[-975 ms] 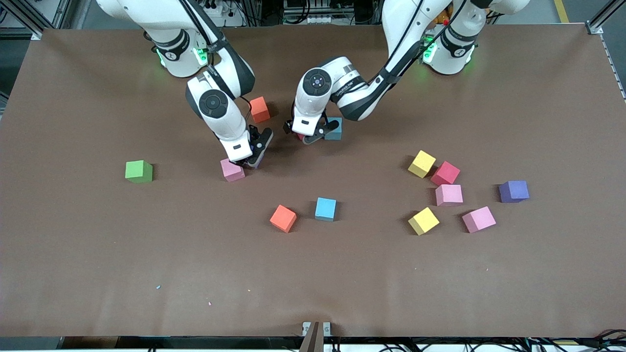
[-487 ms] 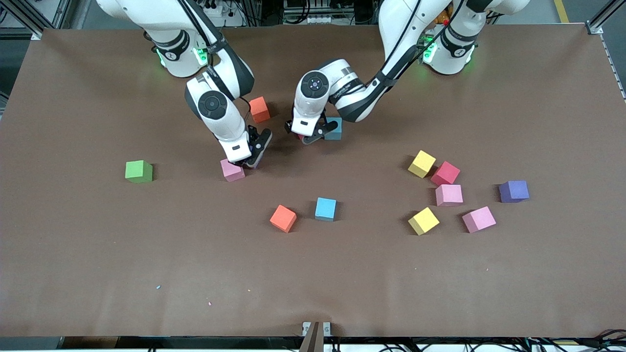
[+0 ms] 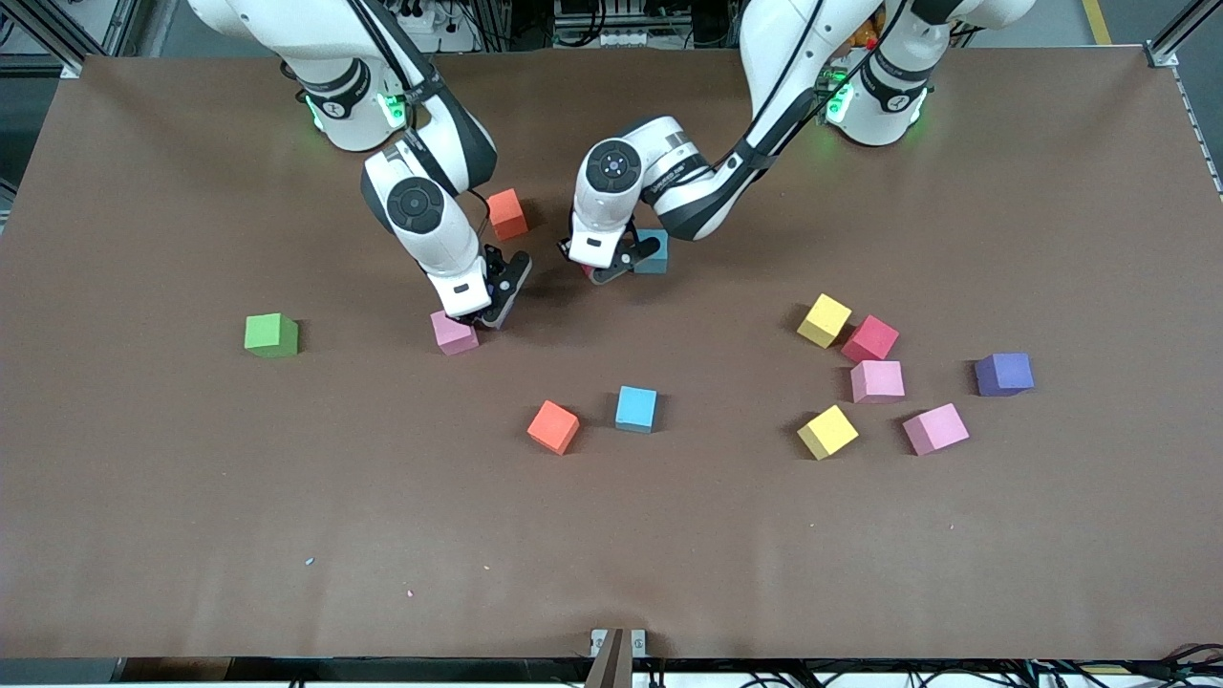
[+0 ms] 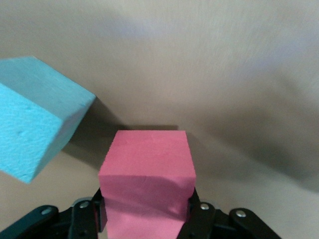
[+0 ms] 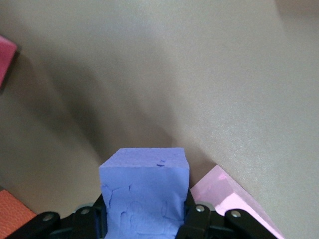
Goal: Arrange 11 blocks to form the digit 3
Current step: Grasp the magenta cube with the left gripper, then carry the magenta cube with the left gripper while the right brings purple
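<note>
**Left hand closing on a red block**

Closing since a second ago, the left hand (image 4: 147,219) is now gripping a red block (image 4: 147,172) by two facing sides, with a light blue block (image 4: 35,117) just beside it. Meanwhile the right hand (image 5: 144,219) is clenching a purple block (image 5: 144,191) directly beside a pink block (image 3: 453,333) on the tabletop (image 3: 611,535). Farther from both hands, the remaining blocks are lying scattered, including an orange block (image 3: 553,426). Being foam, these cubes are probably light and squashy; flat opposite faces are likely offering the surest hold.
</note>
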Controlling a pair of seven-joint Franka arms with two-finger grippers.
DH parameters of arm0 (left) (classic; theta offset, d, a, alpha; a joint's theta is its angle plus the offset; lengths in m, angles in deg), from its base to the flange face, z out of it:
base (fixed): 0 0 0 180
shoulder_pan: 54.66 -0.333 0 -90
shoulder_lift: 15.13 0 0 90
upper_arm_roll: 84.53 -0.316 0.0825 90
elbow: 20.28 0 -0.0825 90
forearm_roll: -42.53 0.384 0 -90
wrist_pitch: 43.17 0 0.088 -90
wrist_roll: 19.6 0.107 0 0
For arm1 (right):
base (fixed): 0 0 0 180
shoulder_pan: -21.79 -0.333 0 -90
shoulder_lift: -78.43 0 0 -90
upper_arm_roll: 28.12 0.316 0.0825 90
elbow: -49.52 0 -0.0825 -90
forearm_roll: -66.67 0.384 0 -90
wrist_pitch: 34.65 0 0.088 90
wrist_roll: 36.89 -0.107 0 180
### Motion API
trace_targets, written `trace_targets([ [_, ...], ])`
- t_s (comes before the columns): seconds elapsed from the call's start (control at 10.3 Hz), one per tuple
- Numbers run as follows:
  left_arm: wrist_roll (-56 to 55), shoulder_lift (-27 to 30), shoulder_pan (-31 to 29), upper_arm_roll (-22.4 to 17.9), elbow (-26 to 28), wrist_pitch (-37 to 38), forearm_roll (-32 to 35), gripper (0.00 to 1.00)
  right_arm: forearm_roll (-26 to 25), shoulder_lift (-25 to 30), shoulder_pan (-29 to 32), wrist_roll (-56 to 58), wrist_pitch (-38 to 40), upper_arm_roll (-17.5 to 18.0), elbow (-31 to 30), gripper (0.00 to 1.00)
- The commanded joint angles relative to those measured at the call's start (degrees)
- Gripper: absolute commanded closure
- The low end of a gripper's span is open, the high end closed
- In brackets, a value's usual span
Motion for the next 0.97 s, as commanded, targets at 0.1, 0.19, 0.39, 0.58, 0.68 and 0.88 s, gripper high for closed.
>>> trace_targets([
  [0.1,-14.04,8.78,-2.57,-0.05,1.19,6.58,1.41,1.00,0.72,1.16,0.04,0.62,4.71,0.60,1.02,1.00],
  [0.19,-15.99,10.71,-3.80,-0.14,1.72,9.29,1.32,1.00,0.72,1.33,0.04,0.62,5.86,0.69,1.72,1.00],
  [0.39,-17.15,13.97,-9.59,0.21,3.21,13.00,1.24,1.00,0.72,1.95,0.04,1.06,8.84,0.69,3.04,1.00],
  [0.58,-21.53,17.83,-14.60,0.21,8.55,13.10,1.15,1.00,0.72,1.95,-2.40,1.06,10.95,0.69,5.40,1.00],
  [0.68,-21.64,19.85,-17.32,0.30,11.54,13.10,0.71,1.00,0.72,1.77,-4.34,0.80,11.31,0.61,6.37,1.00],
  [0.88,-21.72,21.01,-21.55,0.48,15.25,12.93,0.36,1.00,-0.07,1.51,-6.45,1.15,11.06,0.52,7.61,1.00],
])
